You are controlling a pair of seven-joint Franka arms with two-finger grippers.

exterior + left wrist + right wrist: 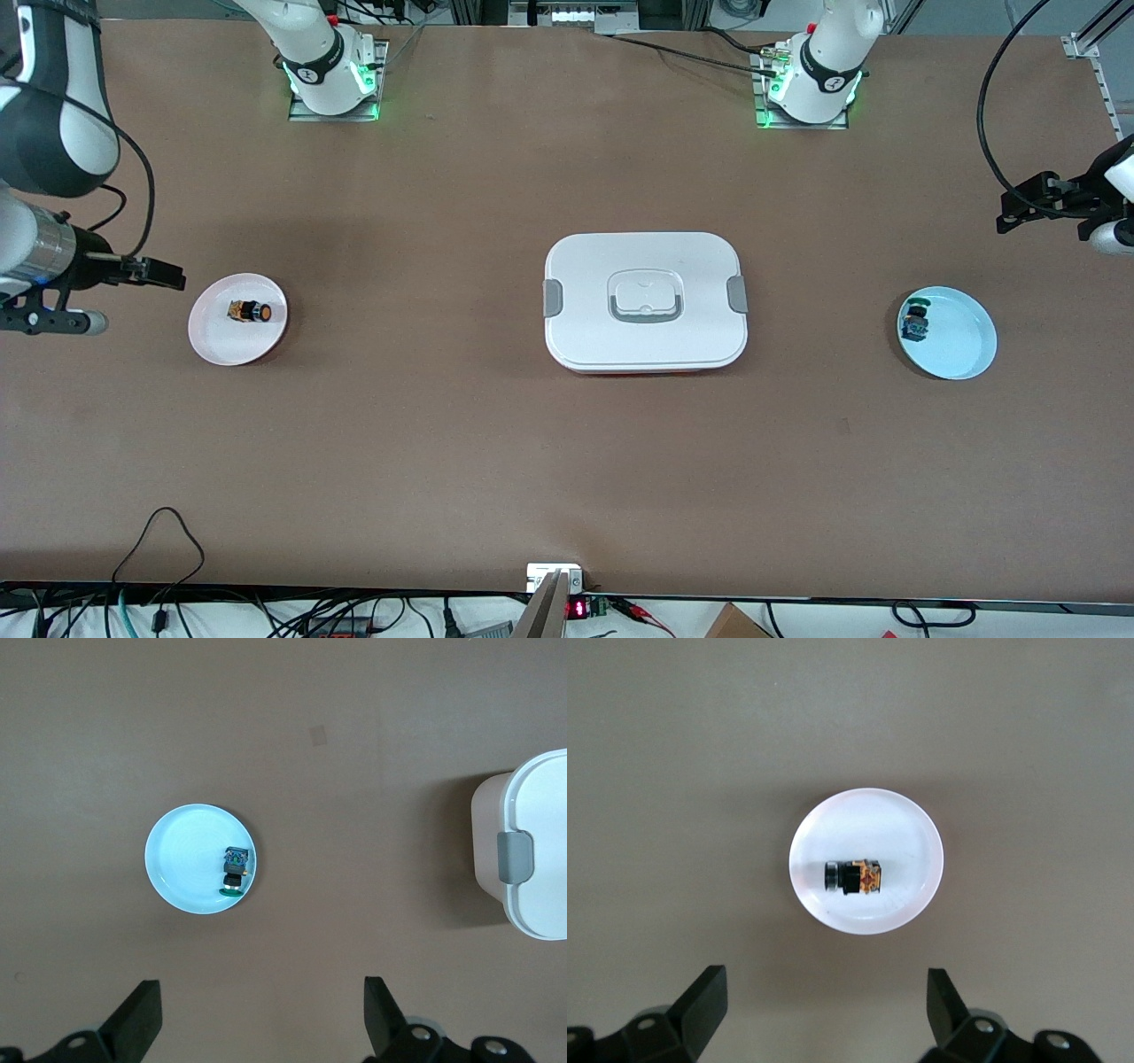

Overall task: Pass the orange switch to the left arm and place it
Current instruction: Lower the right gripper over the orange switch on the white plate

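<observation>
The orange switch (251, 311) lies on its side on a small pink-white plate (213, 341) near the right arm's end of the table. It also shows in the right wrist view (853, 877) on that plate (908, 842). My right gripper (166, 275) hangs open and empty over the table beside this plate; in its wrist view (824, 1001) the jaws stand wide apart. The white box (645, 301) sits at the table's middle. My left gripper (1014, 213) is open and empty (261, 1010), high over the left arm's end of the table.
A light blue plate (961, 341) near the left arm's end holds a green-capped switch (915, 321); both show in the left wrist view, plate (182, 859) and switch (235, 872), with the box's latch end (532, 855). Cables run along the table's near edge.
</observation>
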